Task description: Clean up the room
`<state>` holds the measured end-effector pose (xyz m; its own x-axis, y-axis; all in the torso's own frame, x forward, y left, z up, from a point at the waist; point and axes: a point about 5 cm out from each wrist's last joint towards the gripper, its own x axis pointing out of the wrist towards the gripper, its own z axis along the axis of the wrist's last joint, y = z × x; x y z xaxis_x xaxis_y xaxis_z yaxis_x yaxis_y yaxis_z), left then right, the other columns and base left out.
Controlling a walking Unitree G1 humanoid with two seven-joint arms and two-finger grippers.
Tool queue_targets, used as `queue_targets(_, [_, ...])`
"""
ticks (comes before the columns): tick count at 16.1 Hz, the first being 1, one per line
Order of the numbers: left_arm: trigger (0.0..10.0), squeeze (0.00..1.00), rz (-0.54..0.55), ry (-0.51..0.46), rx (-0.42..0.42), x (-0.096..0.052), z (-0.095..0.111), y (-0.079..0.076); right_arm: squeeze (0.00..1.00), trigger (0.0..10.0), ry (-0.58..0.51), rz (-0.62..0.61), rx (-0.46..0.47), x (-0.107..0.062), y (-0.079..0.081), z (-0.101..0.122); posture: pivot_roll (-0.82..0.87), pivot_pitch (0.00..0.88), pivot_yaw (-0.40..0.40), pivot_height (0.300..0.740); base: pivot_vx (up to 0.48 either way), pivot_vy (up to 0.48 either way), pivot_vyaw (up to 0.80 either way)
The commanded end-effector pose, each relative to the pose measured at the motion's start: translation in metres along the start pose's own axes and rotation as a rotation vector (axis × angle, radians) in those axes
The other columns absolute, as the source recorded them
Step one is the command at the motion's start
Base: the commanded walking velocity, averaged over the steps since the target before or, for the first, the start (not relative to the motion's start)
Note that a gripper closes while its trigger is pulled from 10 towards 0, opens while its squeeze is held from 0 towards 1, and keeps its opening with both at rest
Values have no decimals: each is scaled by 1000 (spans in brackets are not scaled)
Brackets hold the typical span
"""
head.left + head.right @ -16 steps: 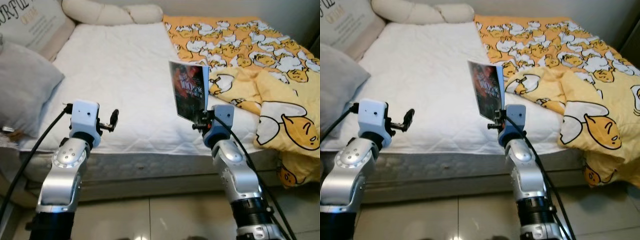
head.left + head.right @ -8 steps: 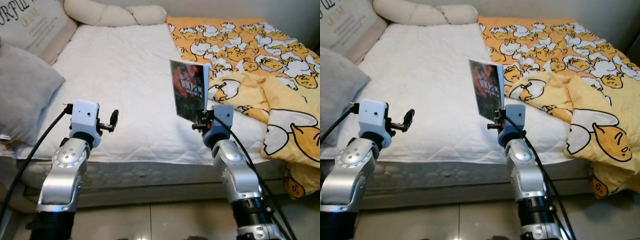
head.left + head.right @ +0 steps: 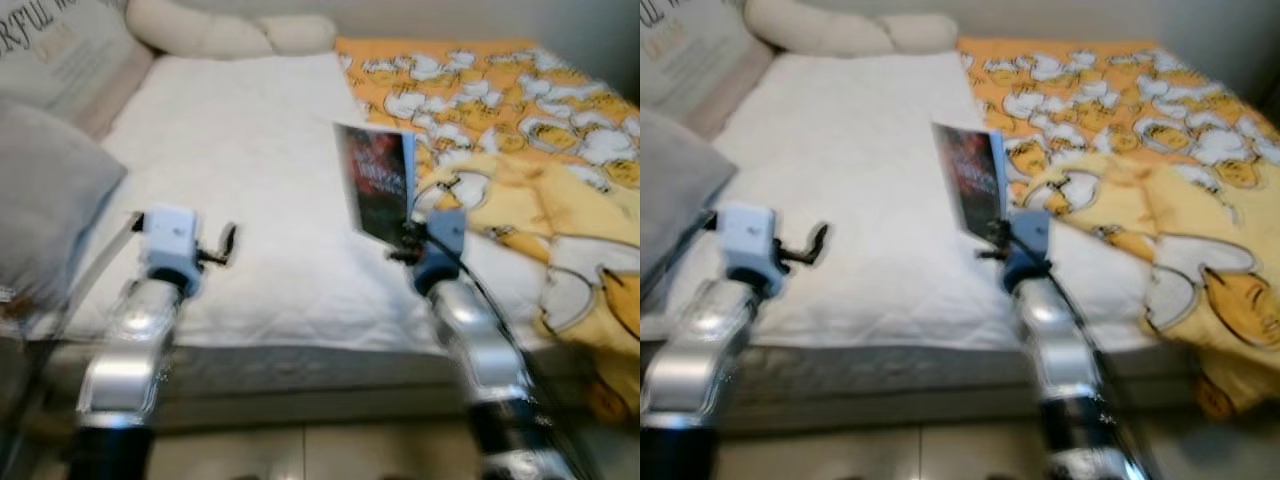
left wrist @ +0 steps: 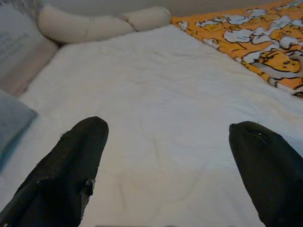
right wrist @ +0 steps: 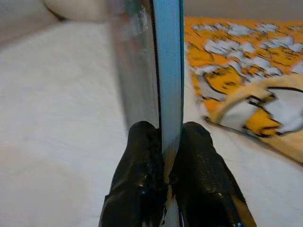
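Note:
A thin book (image 3: 378, 182) with a dark red cover and a light blue spine (image 5: 168, 71) stands upright over the bed's near edge. My right gripper (image 3: 408, 238) is shut on its lower edge, both fingers (image 5: 142, 179) pressed against it. My left gripper (image 3: 228, 240) is held out level over the white mattress (image 3: 240, 170) at the near left, open, with nothing between its fingers (image 4: 71, 165). The eye views are blurred.
A yellow-orange duck-print quilt (image 3: 520, 130) is bunched on the bed's right half and hangs over the front edge. A grey pillow (image 3: 40, 200), a lettered cushion (image 3: 60, 50) and a cream bolster (image 3: 230, 35) line the left and head. Tiled floor lies below.
The whole view has shifted and blurred, so the camera moved. The bed looks slightly nearer. Both arms keep their pose and the book stays in the right gripper.

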<state>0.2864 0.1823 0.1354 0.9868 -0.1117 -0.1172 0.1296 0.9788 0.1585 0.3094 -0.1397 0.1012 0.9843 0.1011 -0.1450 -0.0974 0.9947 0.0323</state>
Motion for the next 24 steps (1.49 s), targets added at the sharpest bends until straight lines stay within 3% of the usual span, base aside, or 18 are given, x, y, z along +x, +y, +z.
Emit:
queue_targets(1, [10000,0,35,-3,12,-3,2,11,0,10000,-92,24,19,3,11,19,-31,0,-11,740,337,0,800])
queue_targets(5, [10000,0,20,-11,34,-1,7,8,0,10000,-98,-15,106,3,5,20,-20,0,-10,740,331,0,116])
queue_targets(15, [10000,0,7,-12,38,0,7,6,0,10000,-83,-32,98,6,1,21,-22,0,-14,740,328,0,-80])
queue_targets(24, [10000,0,9,-18,42,0,8,8,0,10000,-97,-4,89,5,7,21,-24,0,-11,740,322,0,-89])
